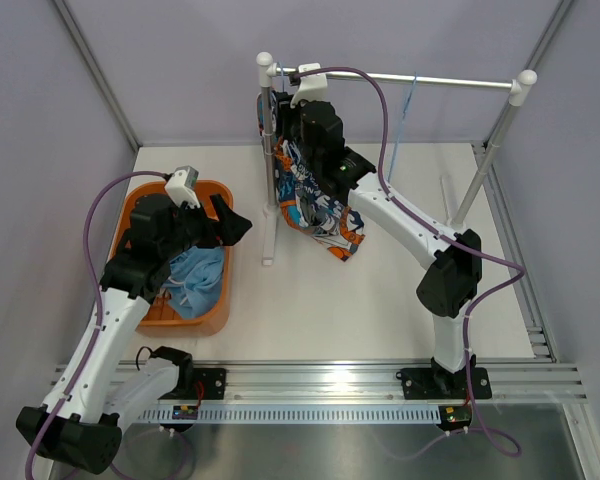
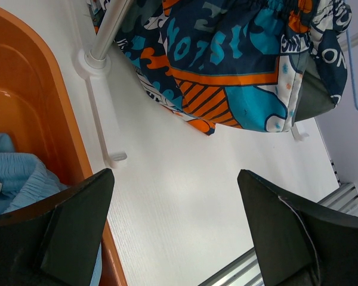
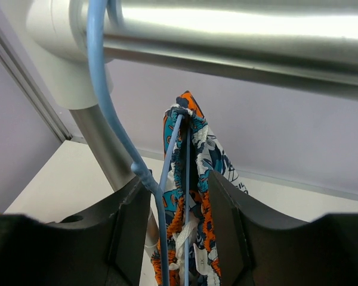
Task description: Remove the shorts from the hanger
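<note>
The printed shorts [image 1: 320, 205], navy, orange, white and teal, hang from a light blue wire hanger [image 3: 101, 89] at the left end of the rack's rail [image 1: 430, 82]. My right gripper [image 1: 313, 125] is up at the hanger just under the rail. In the right wrist view it [image 3: 179, 190] is open, its fingers on either side of the hanger wires and the gathered waistband [image 3: 194, 161]. The light blue shorts [image 1: 195, 275] lie in the orange basket [image 1: 215, 320]. My left gripper [image 1: 235, 222] is open and empty over the basket's right rim [image 2: 42, 89], facing the printed shorts [image 2: 227, 53].
The rack's left post [image 1: 269, 170] stands on a white foot [image 2: 101, 119] just right of the basket. A second, empty blue hanger [image 1: 410, 110] hangs further right on the rail. The rack's right post [image 1: 490, 150] slants down at the back right.
</note>
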Controlling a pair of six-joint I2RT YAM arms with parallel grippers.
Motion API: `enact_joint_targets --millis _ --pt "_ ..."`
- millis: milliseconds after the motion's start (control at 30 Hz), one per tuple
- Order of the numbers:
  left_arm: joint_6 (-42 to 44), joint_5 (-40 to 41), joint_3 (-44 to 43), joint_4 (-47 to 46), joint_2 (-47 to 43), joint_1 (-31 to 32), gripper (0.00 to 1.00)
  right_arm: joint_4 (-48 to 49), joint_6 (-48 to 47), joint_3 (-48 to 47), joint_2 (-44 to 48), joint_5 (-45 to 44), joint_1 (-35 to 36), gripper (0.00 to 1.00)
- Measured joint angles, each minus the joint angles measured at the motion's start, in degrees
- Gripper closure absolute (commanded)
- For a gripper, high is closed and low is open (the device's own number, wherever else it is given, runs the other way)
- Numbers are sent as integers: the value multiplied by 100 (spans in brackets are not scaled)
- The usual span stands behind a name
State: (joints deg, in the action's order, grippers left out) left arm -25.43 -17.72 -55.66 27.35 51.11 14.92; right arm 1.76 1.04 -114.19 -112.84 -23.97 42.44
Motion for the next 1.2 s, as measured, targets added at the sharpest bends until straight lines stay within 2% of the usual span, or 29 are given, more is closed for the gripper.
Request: enact_joint_targets --millis 133,267,300,400,767,1200 --pt "0 0 0 -2 0 4 11 13 -20 -26 -24 -52 0 60" --pt "0 4 0 0 0 13 11 11 -44 -90 -63 -52 0 75" --pt "0 4 0 0 0 15 11 11 -46 -92 -63 -52 0 86" --pt "2 13 0 0 0 26 11 17 -98 -98 -63 -44 2 100" --pt "0 15 0 0 0 37 11 -107 -356 -96 55 -98 4 100" --pt "0 15 0 -2 13 37 11 -208 -595 238 1130 -262 4 100"
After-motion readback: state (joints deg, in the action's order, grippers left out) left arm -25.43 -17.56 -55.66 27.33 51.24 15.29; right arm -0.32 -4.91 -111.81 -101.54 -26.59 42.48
